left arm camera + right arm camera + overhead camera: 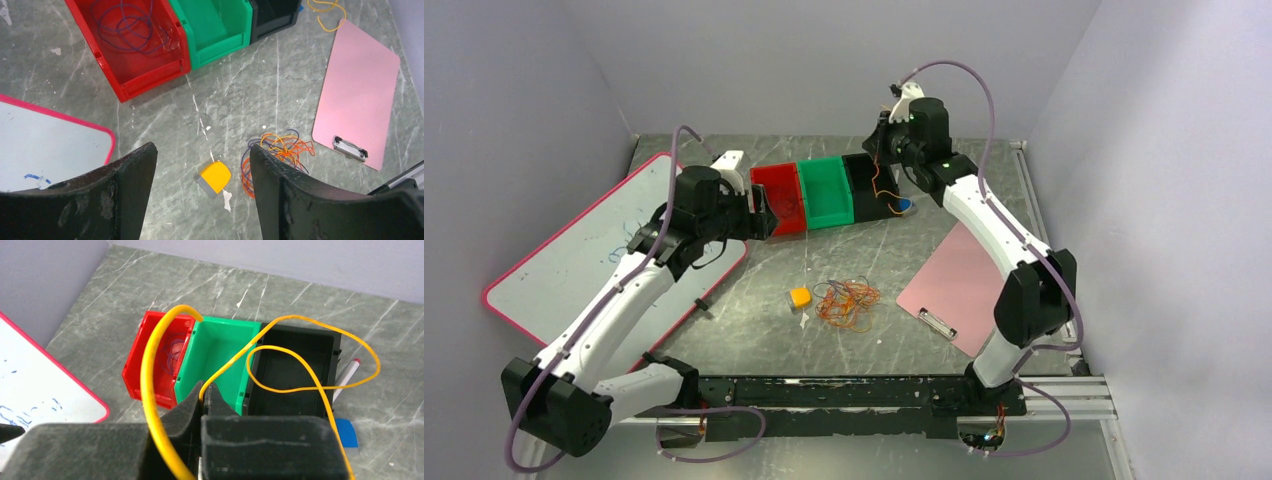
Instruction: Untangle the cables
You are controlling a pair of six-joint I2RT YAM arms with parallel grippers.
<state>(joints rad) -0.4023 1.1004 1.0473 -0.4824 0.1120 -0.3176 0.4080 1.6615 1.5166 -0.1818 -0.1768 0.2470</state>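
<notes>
The tangle of cables (pixel 847 303) lies mid-table, orange, yellow and dark loops; the left wrist view shows the cables (pixel 280 150) partly behind one finger. One yellow cable (pixel 310 371) hangs looped over the black bin, pinched in my right gripper (pixel 205 390), which is shut on it high above the bins (pixel 886 150). A dark purple cable (pixel 131 25) lies coiled inside the red bin (pixel 131 85). My left gripper (pixel 202 170) stands open, up in the air near the red bin (pixel 762 218), with nothing between its fingers.
Red, green (pixel 828 195) and black (pixel 866 190) bins stand in a row at the back. An orange eraser-like block (pixel 799 297) lies left of the tangle. A pink clipboard (pixel 959 285) lies at right, a whiteboard (pixel 574 260) at left. A marker (pixel 345 375) and blue object (pixel 347 432) lie beside the black bin.
</notes>
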